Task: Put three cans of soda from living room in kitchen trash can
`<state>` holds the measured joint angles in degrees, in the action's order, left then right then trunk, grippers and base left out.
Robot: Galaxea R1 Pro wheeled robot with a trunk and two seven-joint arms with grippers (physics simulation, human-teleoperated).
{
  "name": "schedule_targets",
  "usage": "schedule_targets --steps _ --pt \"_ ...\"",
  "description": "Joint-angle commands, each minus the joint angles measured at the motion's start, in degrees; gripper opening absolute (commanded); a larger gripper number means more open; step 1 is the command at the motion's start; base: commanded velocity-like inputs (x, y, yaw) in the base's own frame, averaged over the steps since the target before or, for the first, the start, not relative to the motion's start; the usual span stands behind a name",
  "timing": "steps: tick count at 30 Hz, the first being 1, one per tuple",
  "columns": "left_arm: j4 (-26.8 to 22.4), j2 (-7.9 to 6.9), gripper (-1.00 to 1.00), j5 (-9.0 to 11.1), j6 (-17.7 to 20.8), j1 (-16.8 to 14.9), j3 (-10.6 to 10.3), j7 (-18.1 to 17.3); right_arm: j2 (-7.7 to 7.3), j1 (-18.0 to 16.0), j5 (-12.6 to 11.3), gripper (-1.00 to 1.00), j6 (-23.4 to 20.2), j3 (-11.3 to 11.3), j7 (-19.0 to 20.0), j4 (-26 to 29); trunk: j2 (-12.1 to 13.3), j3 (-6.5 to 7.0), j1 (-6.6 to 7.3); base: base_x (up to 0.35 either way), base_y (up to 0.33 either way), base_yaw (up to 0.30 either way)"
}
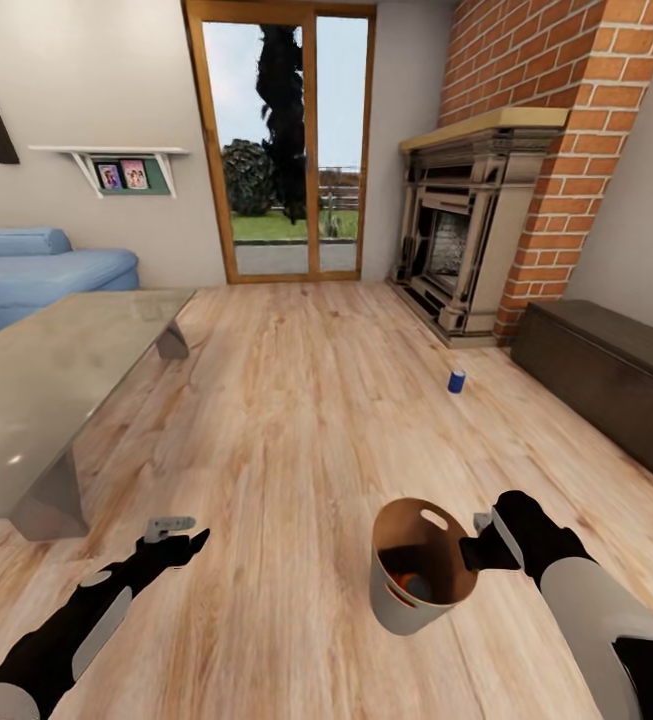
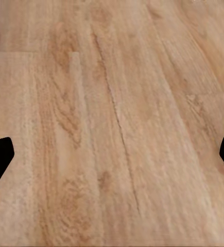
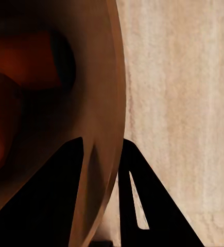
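Right tool (image 1: 476,548) is clamped on the rim of the tash can (image 1: 406,600), orange cans (image 1: 413,588) inside; blue can (image 1: 456,381) remains on the floor by the fireplace (image 1: 456,250); left tool (image 1: 171,528) wide, empty.

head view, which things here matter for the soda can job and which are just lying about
Job:
- blue can on the floor
- trash can, held by right end effector
- orange cans inside it

Lying about:
- low table
- sofa
- fireplace
- dark cabinet
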<state>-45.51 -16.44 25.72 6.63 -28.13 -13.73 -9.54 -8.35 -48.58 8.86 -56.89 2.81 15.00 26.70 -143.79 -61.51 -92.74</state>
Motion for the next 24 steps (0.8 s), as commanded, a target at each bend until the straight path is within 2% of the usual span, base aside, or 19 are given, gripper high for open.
schedule_targets --steps 1,3,11,17,24 --pt "-0.05 0.06 1.00 0.02 0.04 -0.09 -0.30 -0.03 0.01 -0.03 -1.80 -1.00 -0.17 0.14 0.21 0.02 0.00 0.01 0.01 0.317 -0.047 0.000" --pt "-0.03 0.20 1.00 0.04 0.16 -0.35 -1.09 0.02 0.00 -0.04 -1.82 -1.00 -0.14 0.16 0.21 0.18 0.00 0.01 0.01 0.321 -0.023 0.000" --pt "0.02 0.28 1.00 0.03 0.22 -0.55 -1.46 0.13 -0.08 -0.02 -2.35 -1.00 -0.48 0.20 0.29 2.29 0.00 0.07 0.01 0.325 -0.005 -0.016" --pt "-0.01 0.31 1.00 0.03 0.22 -0.67 -1.47 0.14 -0.04 -0.05 -2.44 -1.00 -0.50 0.25 0.30 2.45 0.00 0.43 0.01 0.324 -0.018 -0.153" --pt "0.23 0.35 1.00 0.03 0.22 -0.76 -1.54 0.25 -0.07 -0.03 -2.52 -1.00 -0.53 0.26 0.57 2.66 0.00 0.91 0.01 0.249 -0.201 -0.180"
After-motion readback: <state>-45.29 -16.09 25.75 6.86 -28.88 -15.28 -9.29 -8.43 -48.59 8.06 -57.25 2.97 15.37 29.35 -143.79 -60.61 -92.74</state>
